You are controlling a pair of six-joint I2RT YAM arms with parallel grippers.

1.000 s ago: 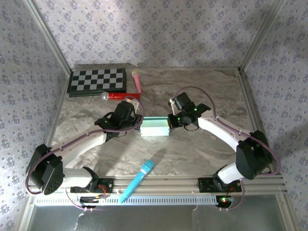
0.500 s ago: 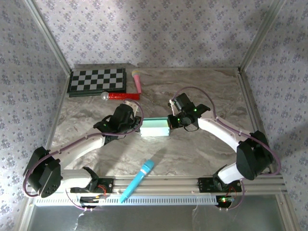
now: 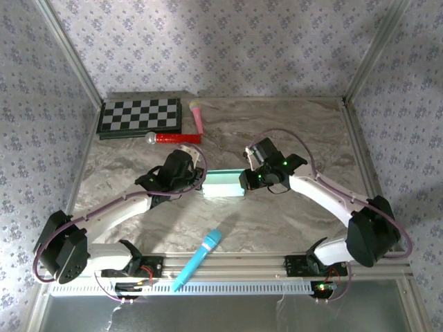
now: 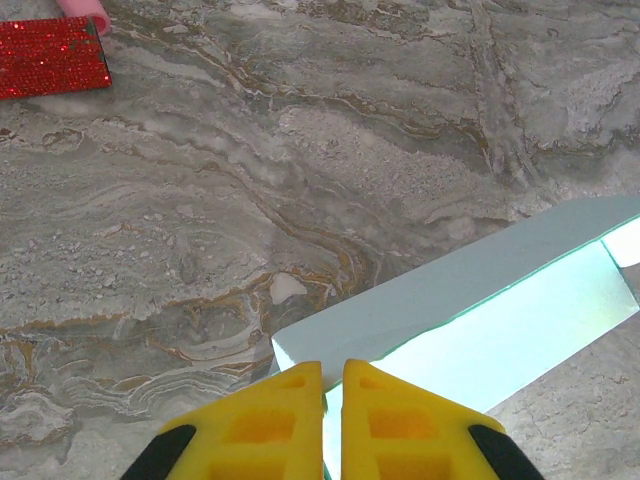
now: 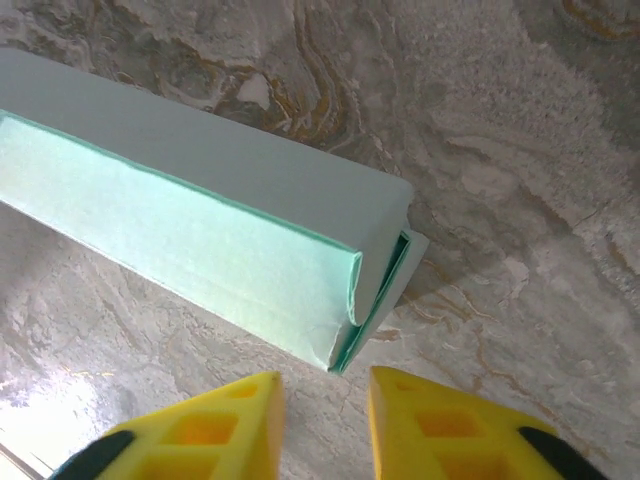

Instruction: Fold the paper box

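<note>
One folded, rectangular, thin-card paper box (image 3: 224, 184)

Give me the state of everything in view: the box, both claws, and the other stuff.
Paper box: folded, right end flaps gaping.
Left claw: shut on the box's end.
Right claw: open, holding nothing.
Blue microphone: lying loose at the near edge.
Chessboard: lying flat, far left.

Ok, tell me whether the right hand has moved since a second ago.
Yes. In the top view the right hand has slid down the picture, farther from the chessboard, and now stands open just off the paper box.
</note>
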